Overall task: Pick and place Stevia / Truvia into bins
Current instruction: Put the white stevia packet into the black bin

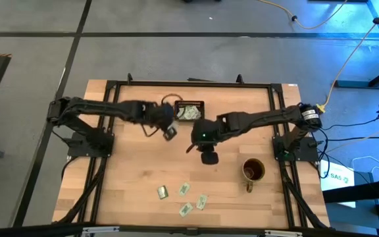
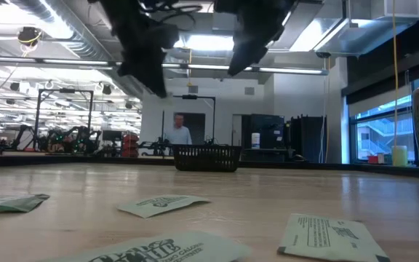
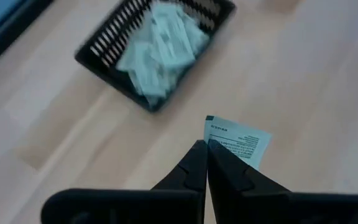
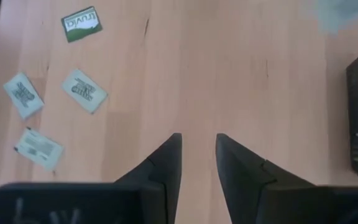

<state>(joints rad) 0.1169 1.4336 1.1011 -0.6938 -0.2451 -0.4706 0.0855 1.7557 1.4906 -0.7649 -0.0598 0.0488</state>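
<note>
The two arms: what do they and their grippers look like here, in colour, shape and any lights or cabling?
Both arms are dark, jointed and slender. The right arm shows a small green light near its wrist, and a yellow cable runs off from its base. The left gripper and right gripper each have two black, wedge-shaped fingers tapering to tips.
</note>
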